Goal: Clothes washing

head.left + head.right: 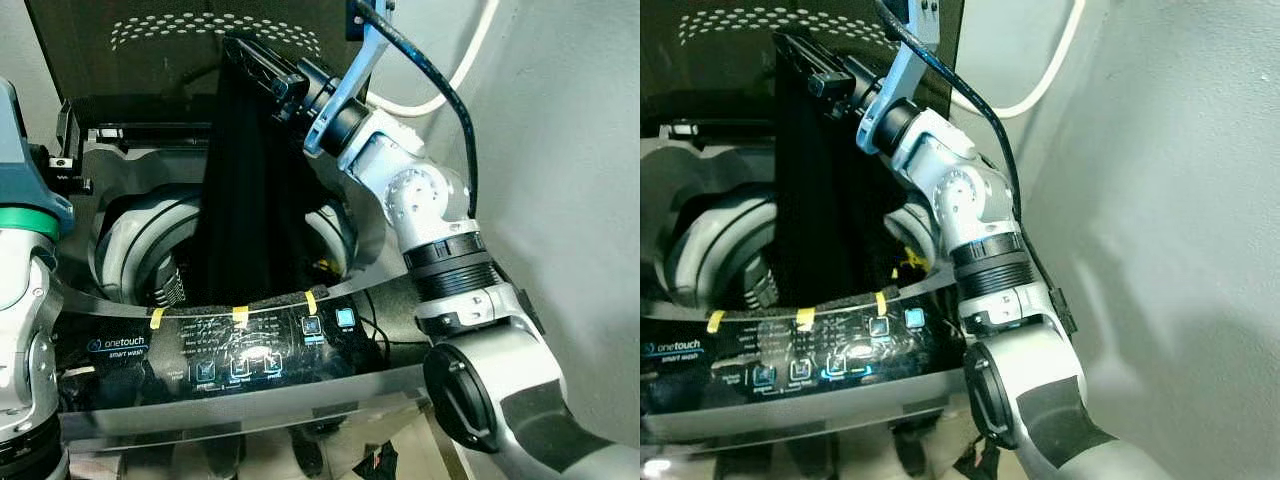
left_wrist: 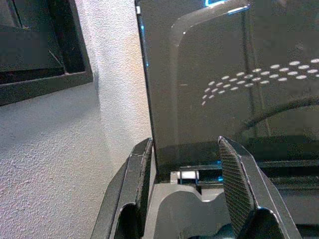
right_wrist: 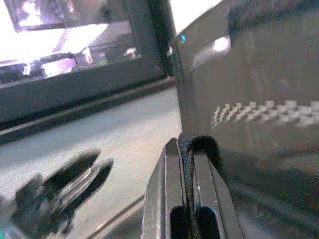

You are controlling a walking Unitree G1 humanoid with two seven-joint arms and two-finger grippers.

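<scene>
- While it hangs from the right gripper (image 1: 252,58), the black garment (image 1: 245,190) drops straight below the fingertips in a long limp sheet, its lower end inside the washer's drum (image 1: 135,245).
- The right gripper's fingers are pressed together on the garment's top edge; in the right wrist view a fold of dark cloth (image 3: 195,149) sits pinched between them.
- The cloth looks soft and light, with no stiffness; it will likely sag, swing and bunch wherever it is let go. A hold at the top hem, as now, lets the rest trail down into the tub.
- Behind the gripper stands the raised lid (image 1: 190,45), dotted with white marks.
- Well below it, toward the robot, lies the control panel (image 1: 240,350) with yellow tape tabs.
- The left gripper (image 2: 187,164) holds nothing, fingers spread, pointing at the lid's edge.
</scene>
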